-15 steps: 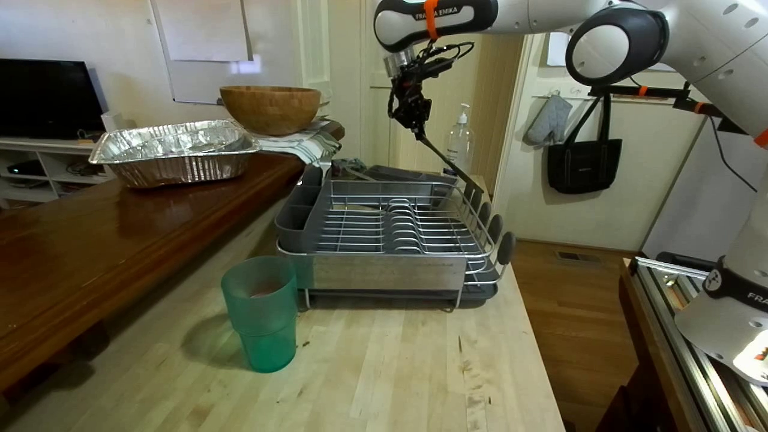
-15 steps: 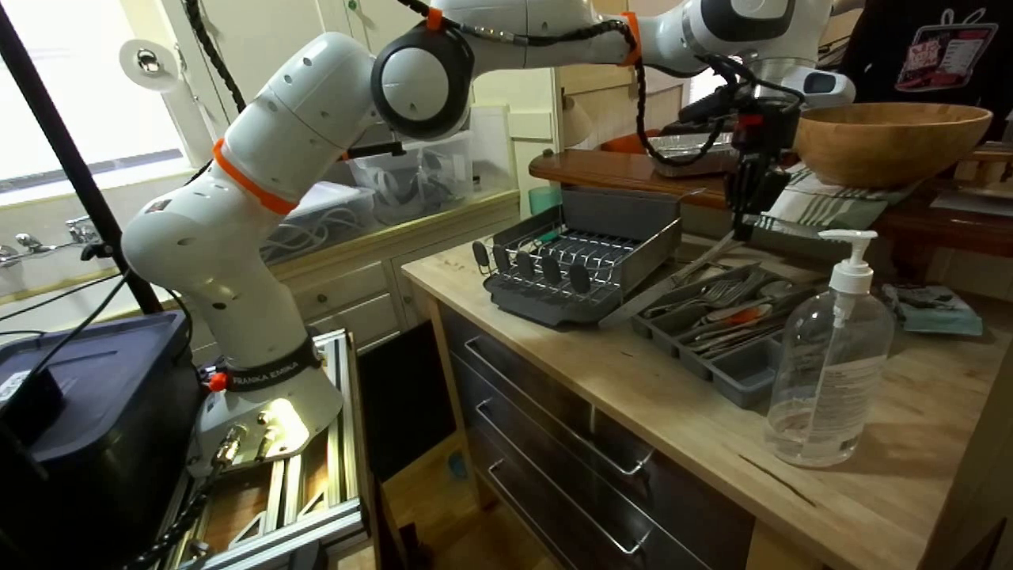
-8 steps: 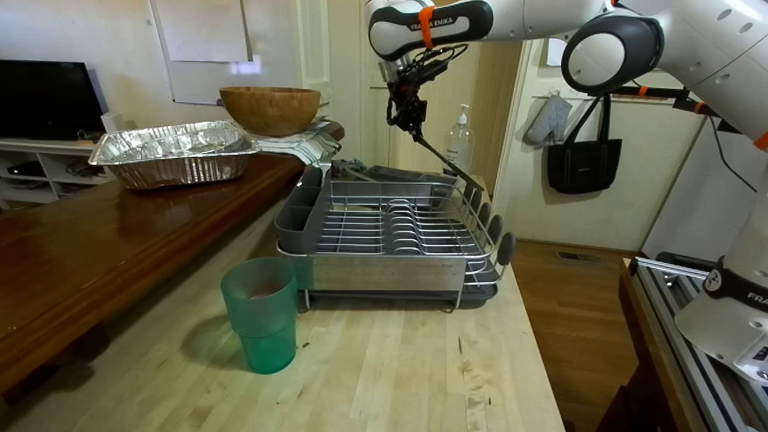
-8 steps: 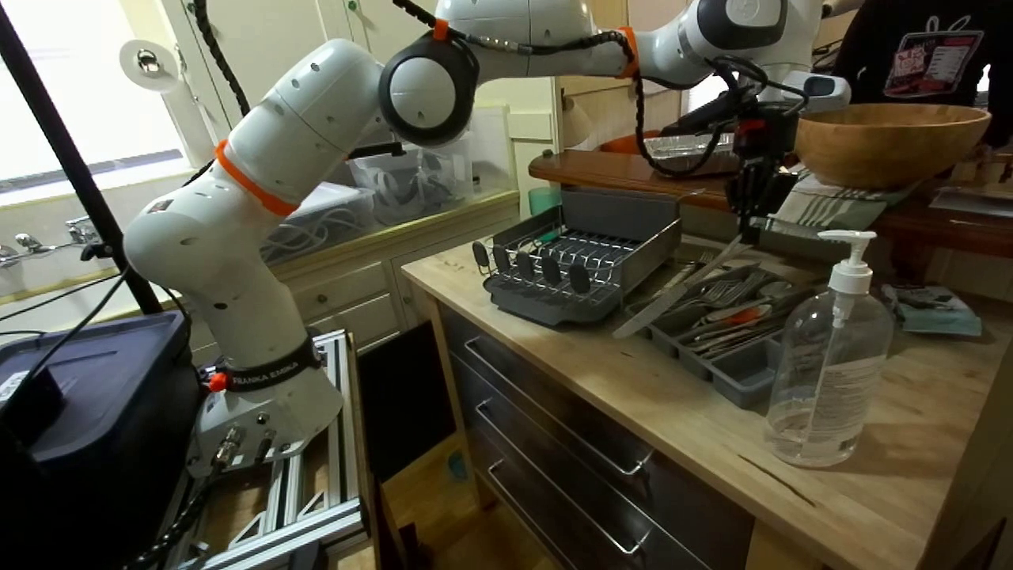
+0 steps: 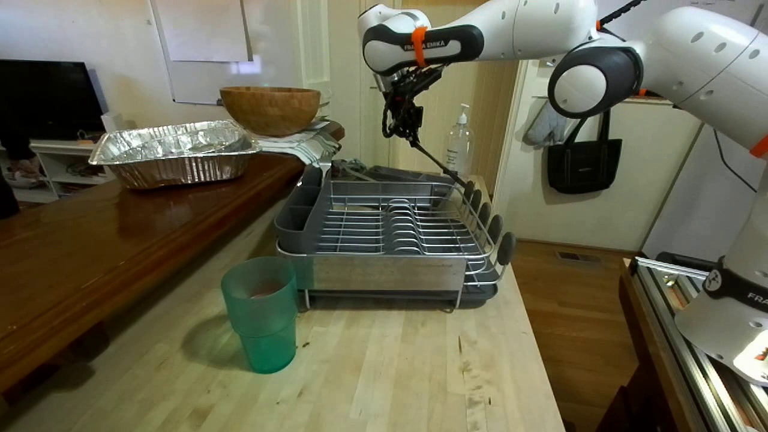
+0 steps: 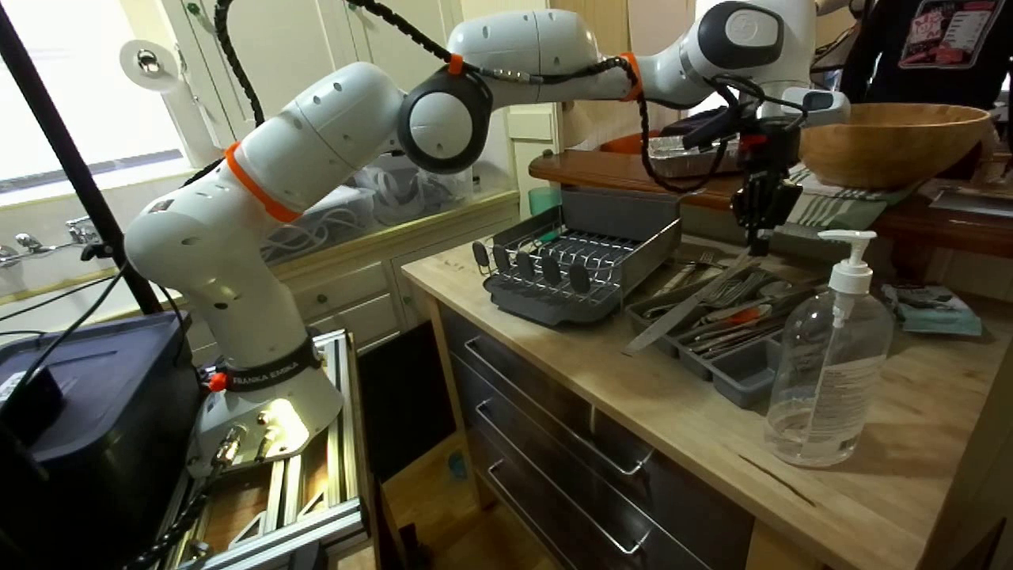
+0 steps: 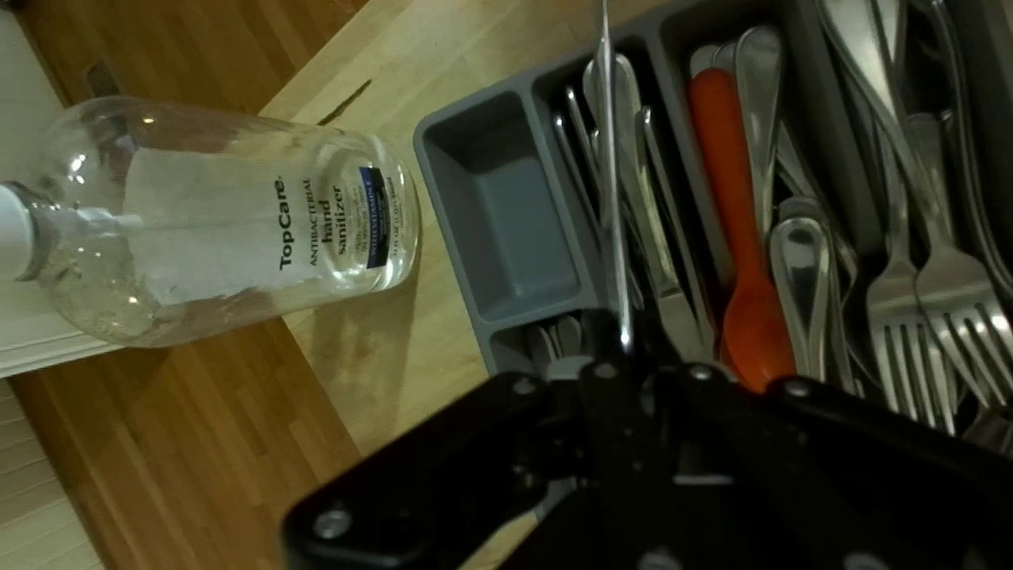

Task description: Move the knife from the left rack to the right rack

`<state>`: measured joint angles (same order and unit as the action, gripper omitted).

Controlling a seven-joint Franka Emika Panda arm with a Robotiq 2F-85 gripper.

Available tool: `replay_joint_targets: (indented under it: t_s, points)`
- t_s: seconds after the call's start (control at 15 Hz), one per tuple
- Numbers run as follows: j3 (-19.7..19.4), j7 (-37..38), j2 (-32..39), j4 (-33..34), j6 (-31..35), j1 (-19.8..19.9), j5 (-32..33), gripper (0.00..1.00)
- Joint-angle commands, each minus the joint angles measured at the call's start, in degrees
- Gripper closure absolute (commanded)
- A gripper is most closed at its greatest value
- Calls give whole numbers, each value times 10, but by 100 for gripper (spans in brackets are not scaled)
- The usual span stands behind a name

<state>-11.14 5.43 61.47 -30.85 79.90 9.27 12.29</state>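
1. Table knife (image 6: 669, 320) slants over the grey cutlery tray (image 7: 514, 206), its lower end reaching past the tray's edge.
2. The gripper (image 6: 757, 242), above the tray, pinches the knife's upper end between its jaws.
3. Beside the tray, the dish drainer (image 5: 390, 273) carries its utensil caddy (image 5: 294, 240) and dark upright slots (image 6: 525, 266).
4. A TopCare hand sanitizer bottle (image 7: 214, 222) stands just beside the tray.

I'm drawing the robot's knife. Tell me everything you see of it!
The knife is long, slim and looks like metal. In an exterior view its blade shows flat and silvery; the wrist view shows just its thin edge. The gripper clamps its upper end. It slants downward, with part of the grey cutlery tray behind it. Whether its low end touches anything is unclear.
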Motion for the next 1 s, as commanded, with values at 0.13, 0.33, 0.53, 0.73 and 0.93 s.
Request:
replay_joint_targets:
  t_s: [0.13, 0.33, 0.53, 0.73, 0.93]
  points:
    - [1, 86, 46, 100, -33, 15, -19, 98]
    - [-3, 82, 14, 45, -8, 6, -7, 92]
    - [-3, 91, 10, 45, -8, 6, -8, 98]
    - [9, 84, -7, 52, 37, 15, -22, 98]
    - [5, 94, -21, 53, 88, 13, -18, 98]
